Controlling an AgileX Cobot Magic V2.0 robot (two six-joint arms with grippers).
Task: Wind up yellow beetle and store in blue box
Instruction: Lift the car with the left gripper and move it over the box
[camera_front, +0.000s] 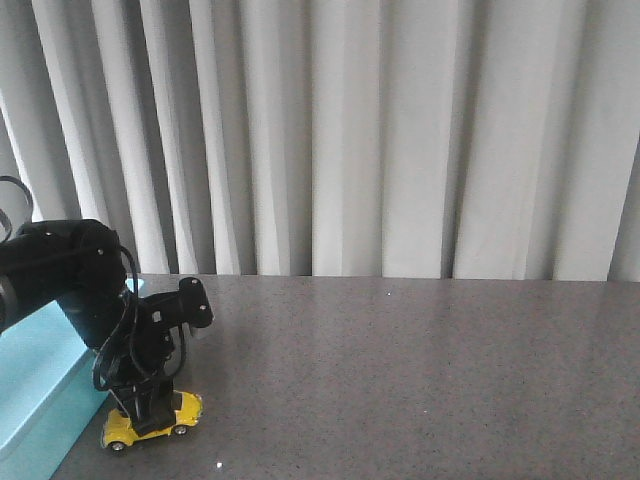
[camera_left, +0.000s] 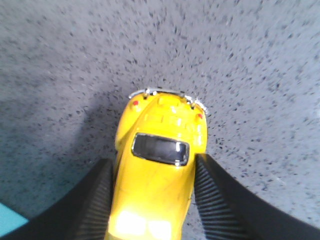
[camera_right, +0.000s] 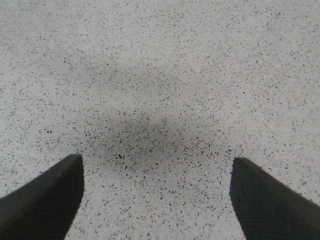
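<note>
- My left gripper (camera_front: 150, 408) is closed on the yellow beetle (camera_front: 152, 421), holding it just above the desk near its front left corner.
- On the left wrist cam the two ribbed black fingers (camera_left: 97, 200) are squeezed against both sides of the beetle (camera_left: 157, 175), pinching the body around the cabin. The end with the dark window, chrome bumper and little red lights pokes out past the fingertips.
- The blue box (camera_front: 35, 380) is just beside the car, along the desk's left edge. I only get a slice of its turquoise wall and floor on the front cam, plus a tiny turquoise corner (camera_left: 10, 220) on the left wrist cam.
- The car looks to be a little above the speckled grey desktop, not in the box.
- Right gripper (camera_right: 157, 195) doesn't show on the front cam. Its wrist cam has the two dark fingers (camera_right: 47, 195) spread wide apart over bare speckled desk (camera_right: 160, 75), nothing between them, just a soft shadow on the surface.
- Pale pleated curtains (camera_front: 350, 130) hang behind the desk's far edge.
</note>
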